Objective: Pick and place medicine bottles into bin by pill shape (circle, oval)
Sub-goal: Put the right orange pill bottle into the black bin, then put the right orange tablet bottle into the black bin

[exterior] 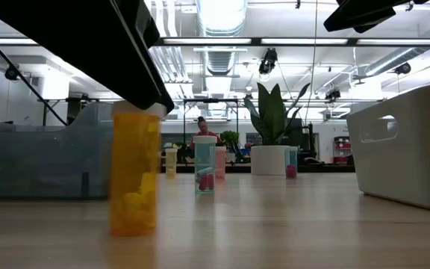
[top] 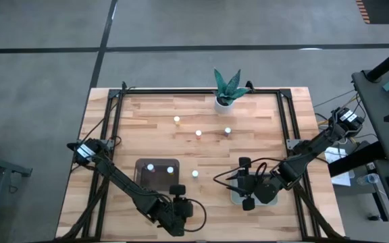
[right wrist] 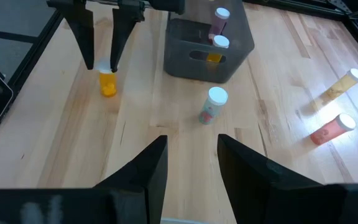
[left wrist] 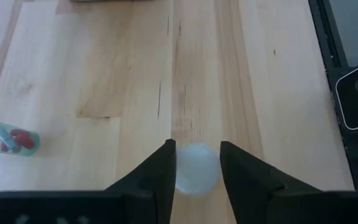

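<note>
The table [top: 262, 145] carries everything described here. The dark bin [top: 158, 174] lies just beyond the left gripper [top: 177, 200], and two bottles with white caps are seen inside it. The pale bin [exterior: 409, 142] lies beneath the right gripper [top: 246, 182] and is largely covered by it in the high view.

The left gripper [left wrist: 196, 165] is held directly above an orange bottle [right wrist: 107, 81], its fingers parted and set on either side of the white cap [left wrist: 196, 168]; contact with the cap cannot be confirmed. The right gripper [right wrist: 188, 158] is held with its fingers apart and nothing between them.

A clear bottle with red pills [right wrist: 212, 104] stands between the two grippers. Three further bottles [top: 198, 133] stand well beyond both grippers, near the potted plant [top: 227, 91].
</note>
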Available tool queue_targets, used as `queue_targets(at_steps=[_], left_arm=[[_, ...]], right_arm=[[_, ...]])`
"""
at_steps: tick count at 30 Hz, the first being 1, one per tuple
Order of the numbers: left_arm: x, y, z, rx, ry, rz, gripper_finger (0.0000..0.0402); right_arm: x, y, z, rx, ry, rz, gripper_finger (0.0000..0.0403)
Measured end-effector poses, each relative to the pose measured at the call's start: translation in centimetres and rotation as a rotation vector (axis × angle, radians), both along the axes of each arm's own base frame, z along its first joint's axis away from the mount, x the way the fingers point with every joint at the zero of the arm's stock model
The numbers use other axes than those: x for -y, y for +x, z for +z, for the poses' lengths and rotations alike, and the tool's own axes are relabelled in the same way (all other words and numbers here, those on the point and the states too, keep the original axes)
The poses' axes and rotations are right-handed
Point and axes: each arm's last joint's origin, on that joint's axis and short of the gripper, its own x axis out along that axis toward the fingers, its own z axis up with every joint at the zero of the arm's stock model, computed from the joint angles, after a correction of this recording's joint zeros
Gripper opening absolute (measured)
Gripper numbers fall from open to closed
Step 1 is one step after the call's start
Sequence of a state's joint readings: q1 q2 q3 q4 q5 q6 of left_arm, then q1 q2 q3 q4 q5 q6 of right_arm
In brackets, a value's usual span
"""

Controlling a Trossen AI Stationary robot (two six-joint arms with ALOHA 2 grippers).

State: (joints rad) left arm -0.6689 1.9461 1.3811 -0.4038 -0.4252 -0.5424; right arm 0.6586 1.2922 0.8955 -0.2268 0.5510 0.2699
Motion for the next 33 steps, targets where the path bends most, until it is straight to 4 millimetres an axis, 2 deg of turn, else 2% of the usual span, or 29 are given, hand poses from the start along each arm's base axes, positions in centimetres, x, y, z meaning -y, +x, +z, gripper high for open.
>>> queue_targets(at_steps=[5, 9, 14, 27, 33], left_arm=[[0.0, 0.0, 0.0, -0.002, 0.000, 0.000, 0.0151], [0.0, 0.0, -0.1, -0.004, 0.002, -0.001, 0.0167], [0.0, 0.0, 0.0, -0.004, 0.002, -0.003, 0.0169], [0.1, -0.5, 1.9, -0.014, -0.015, -0.051, 0.0170], [0.0, -0.7, 1.6, -0.022, -0.006, -0.054, 0.0170]], right_arm=[[0.0, 0.0, 0.0, 0.000, 0.000, 0.000, 0.0132], [0.0, 0.0, 0.0, 0.000, 0.000, 0.000, 0.0132], [0.0, 0.0, 0.0, 0.000, 0.000, 0.000, 0.0132], [0.0, 0.0, 0.0, 0.000, 0.000, 0.000, 0.0132], [0.0, 0.0, 0.0, 0.000, 0.000, 0.000, 0.0132]])
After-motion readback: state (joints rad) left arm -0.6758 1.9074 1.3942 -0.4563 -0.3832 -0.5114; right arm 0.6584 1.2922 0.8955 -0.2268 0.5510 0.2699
